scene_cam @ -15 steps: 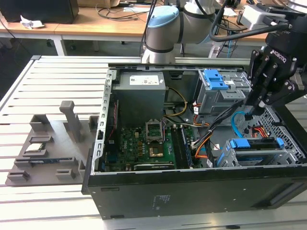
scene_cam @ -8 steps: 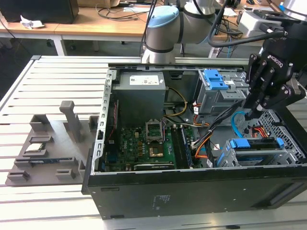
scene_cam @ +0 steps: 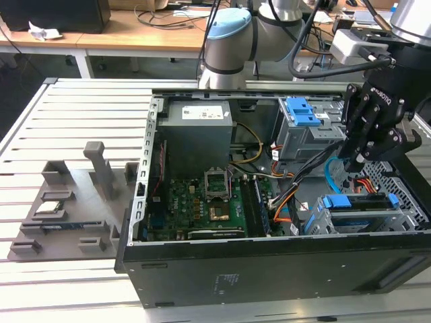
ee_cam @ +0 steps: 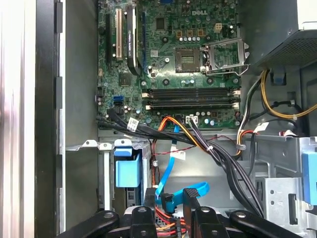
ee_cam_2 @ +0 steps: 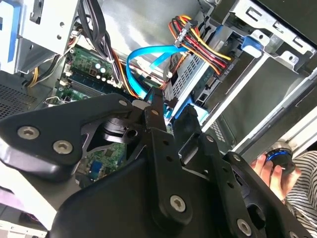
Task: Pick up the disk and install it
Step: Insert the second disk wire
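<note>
The disk (scene_cam: 355,201) lies flat in the lower drive cage at the near corner of the open computer case, on the exterior view's right, and its blue carrier rail shows along the top. My gripper (scene_cam: 355,163) hangs just above that cage, and a blue data cable (scene_cam: 331,176) loops beside it. In the first wrist view the gripper (ee_cam: 171,210) has its two black fingers apart, with red and blue cables showing through the gap and nothing held. In the same view a blue carrier tab (ee_cam: 124,171) sits in the cage beside them. In the second wrist view the gripper (ee_cam_2: 173,118) points down at the cables.
A second drive cage with blue tabs (scene_cam: 302,112) stands at the back of the case. The motherboard (scene_cam: 202,202) covers part of the case floor. A grey fixture (scene_cam: 74,225) holding a small chip (scene_cam: 50,207) sits at the exterior view's left. A person's hand (ee_cam_2: 265,171) is close by.
</note>
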{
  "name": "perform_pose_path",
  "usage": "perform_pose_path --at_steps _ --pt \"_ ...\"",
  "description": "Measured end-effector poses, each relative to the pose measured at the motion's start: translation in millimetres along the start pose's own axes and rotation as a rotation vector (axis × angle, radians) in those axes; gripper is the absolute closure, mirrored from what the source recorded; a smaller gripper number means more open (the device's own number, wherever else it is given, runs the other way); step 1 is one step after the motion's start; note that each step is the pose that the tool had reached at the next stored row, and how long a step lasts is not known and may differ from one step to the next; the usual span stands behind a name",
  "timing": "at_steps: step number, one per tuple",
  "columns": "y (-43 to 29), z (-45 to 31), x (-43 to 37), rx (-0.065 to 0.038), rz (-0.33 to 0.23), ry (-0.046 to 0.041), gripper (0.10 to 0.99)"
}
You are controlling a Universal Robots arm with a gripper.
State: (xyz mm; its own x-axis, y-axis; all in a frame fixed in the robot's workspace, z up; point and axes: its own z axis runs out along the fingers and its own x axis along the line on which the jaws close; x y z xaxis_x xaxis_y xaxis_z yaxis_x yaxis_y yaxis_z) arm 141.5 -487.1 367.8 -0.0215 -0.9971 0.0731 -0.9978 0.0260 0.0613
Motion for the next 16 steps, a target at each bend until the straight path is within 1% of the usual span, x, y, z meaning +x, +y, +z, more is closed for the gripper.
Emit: perform_pose_path --at_steps 4,5,6,7,12,14,15,16 --pt "0.0 0.1 0.1 0.0 0.0 -0.0002 0.725" --pt "0.0 0.1 0.2 0.0 0.0 -0.0001 0.804" --pt "0.0 0.1 0.2 0.0 0.0 -0.0002 0.804" --pt "0.0 0.1 0.3 0.0 0.0 -0.0002 0.922" --pt "0.0 0.2 0.8 0.0 0.0 -0.0004 0.925" --pt "-0.4 1.1 13.1 0.0 0.0 -0.0001 0.925" --pt "-0.5 1.8 17.6 0.0 0.0 0.0001 0.925" --pt "-0.6 2.4 19.2 0.0 0.0 0.0001 0.925"
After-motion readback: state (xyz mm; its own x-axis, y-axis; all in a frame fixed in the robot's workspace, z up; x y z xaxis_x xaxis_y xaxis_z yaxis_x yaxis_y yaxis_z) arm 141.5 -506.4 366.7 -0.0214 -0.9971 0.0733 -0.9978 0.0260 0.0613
